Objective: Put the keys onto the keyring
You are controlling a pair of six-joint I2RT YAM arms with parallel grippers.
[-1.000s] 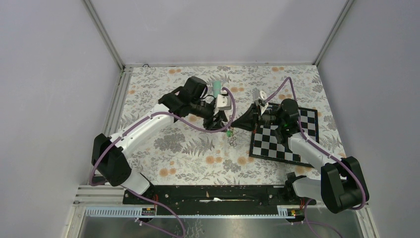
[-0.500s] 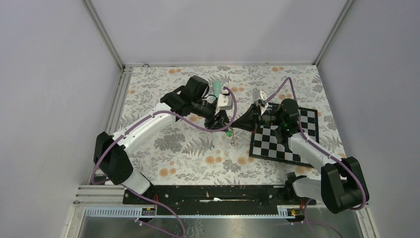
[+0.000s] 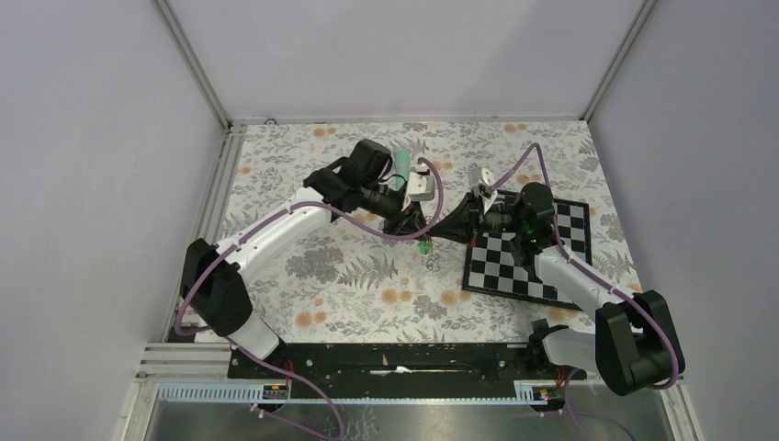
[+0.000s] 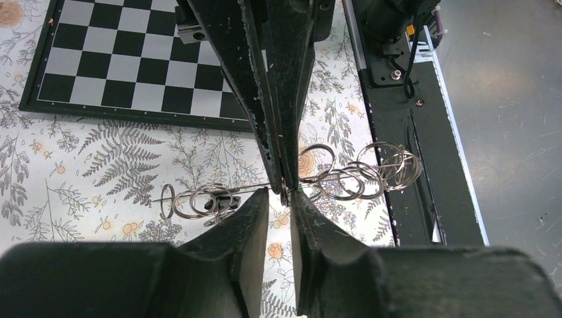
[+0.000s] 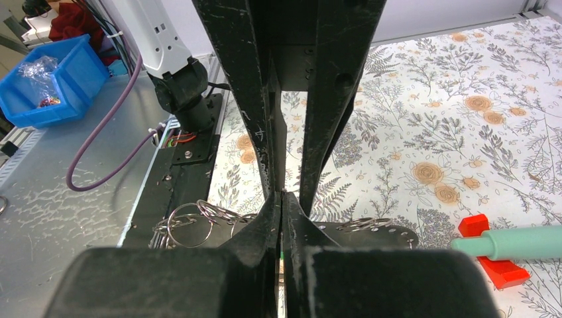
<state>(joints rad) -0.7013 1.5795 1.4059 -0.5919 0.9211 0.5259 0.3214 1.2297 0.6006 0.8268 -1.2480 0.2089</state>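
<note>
- The right gripper (image 5: pixel 281 199) had its two dark fingers pressed together, with only a hairline between them. Their tips were pinched on a thin wire ring of the keyring (image 4: pixel 344 179).
- The left gripper (image 4: pixel 280 199) met it tip to tip from the opposite side. Its fingers were a narrow gap apart, and patterned cloth showed through the gap. A small ring sat right at those tips, but it was not possible to tell whether the fingers pinched it.
- The keyring appeared as a flat grey metal strip with silver wire rings through its holes. It was strung out to both sides of the meeting point, with a bigger cluster on one side and a few rings on the other.
- Seen from above, the green-headed key (image 3: pixel 423 245) was just near of the joined tips, with a few grey rings trailing nearer still. The darker key could not be made out.
- All of this was over a floral tablecloth (image 3: pixel 349 276) at mid-table.
- A black-and-white chessboard (image 3: pixel 514 262) lay just to the right, under the right arm.
- A teal stick (image 5: pixel 517 242) on a red base (image 5: pixel 494 268) was just beyond the left gripper, on the far side.
</note>
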